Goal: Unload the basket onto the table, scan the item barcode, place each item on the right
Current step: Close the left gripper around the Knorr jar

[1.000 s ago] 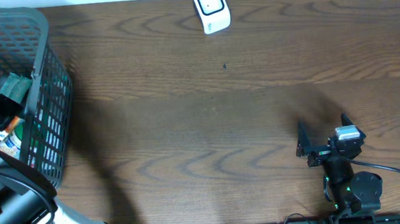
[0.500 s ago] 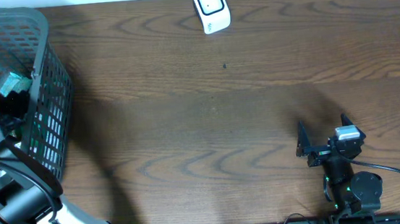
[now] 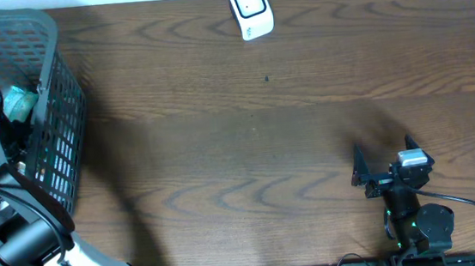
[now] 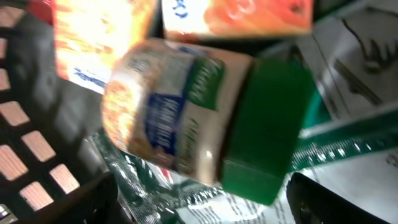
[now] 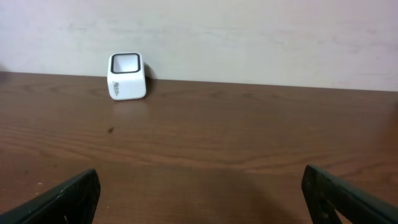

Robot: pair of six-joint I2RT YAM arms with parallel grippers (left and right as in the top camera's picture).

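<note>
Seen from overhead, the dark mesh basket (image 3: 57, 123) sits at the 9 to 10 o'clock edge of the wooden bench (image 3: 246, 132), and the left arm reaches down into it from the 7 o'clock corner. The left gripper itself is hidden among the contents there. The left wrist camera shows the left gripper (image 4: 199, 199) with its two dark fingers spread wide, one at 7 o'clock and one at 5 o'clock of the picture, holding nothing. Just beyond them a jar (image 4: 177, 112) lies on its side, its pale, blurred label facing up and its green lid (image 4: 267, 137) pointing toward 4 o'clock. Whether either finger touches the jar cannot be told. The jar rests on crinkled shiny wrapping. An orange carton (image 4: 236, 15) lies at 12 o'clock of it, an orange and yellow packet (image 4: 93, 37) at 10 o'clock, and a white printed pack (image 4: 354, 68) at 2 o'clock. The white scanner (image 3: 250, 9) stands at the 12 o'clock edge of the bench, well apart from the basket, its dark-framed window facing up. The right gripper (image 5: 205, 202) hovers low at 4 to 5 o'clock of the bench, fingers wide apart and empty, facing the scanner across bare wood.
</note>
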